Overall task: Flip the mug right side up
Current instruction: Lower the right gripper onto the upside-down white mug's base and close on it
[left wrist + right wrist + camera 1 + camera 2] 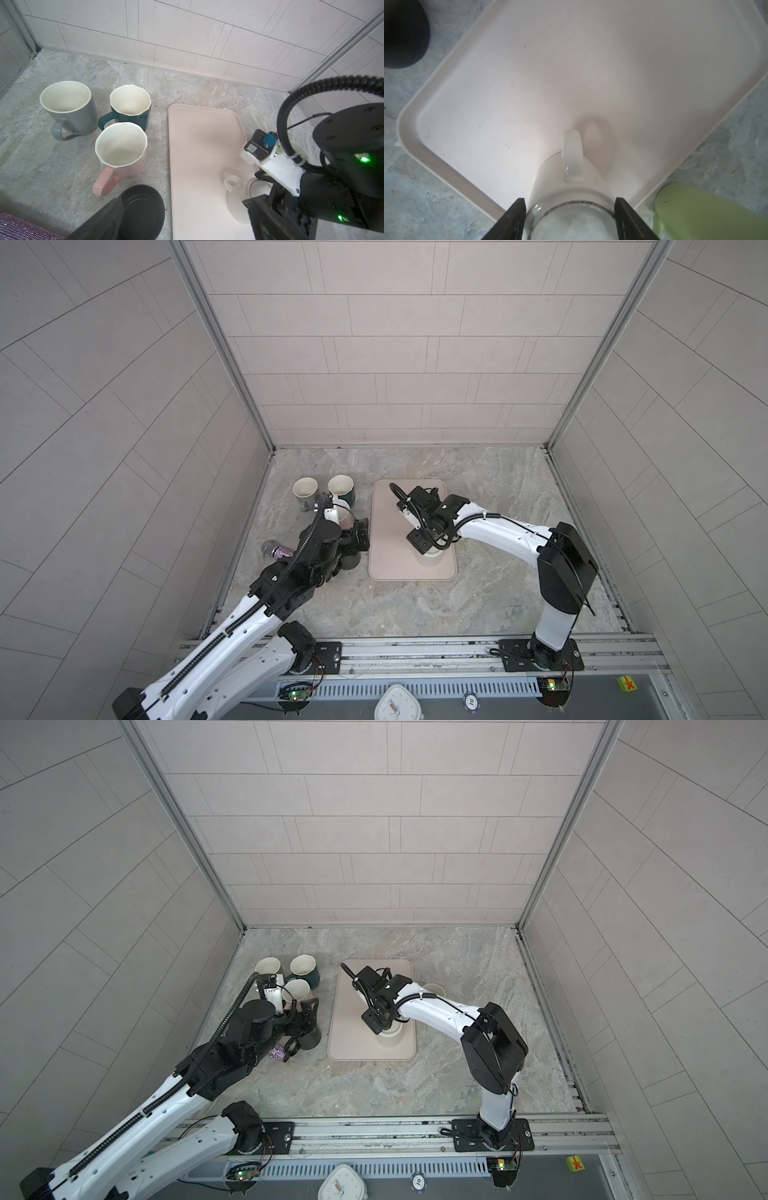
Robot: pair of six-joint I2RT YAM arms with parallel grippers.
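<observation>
Upside down on tray [488, 72]: white mug [566, 187]. Glazed ceramic by look: rigid, slick, chippable, moderate heft. Right end effector [570, 209] astride upturned base, fingers [517, 216] at wall; cannot tell whether clamped. Best hold: mid-wall, clear of handle [572, 153].

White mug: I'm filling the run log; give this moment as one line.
mug: inverted on tray | right end effector: astride base, grip unclear | left end effector: open

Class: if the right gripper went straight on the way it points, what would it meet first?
Probably the upturned base of the white mug, which the right gripper straddles; the tray lies beneath.
</observation>
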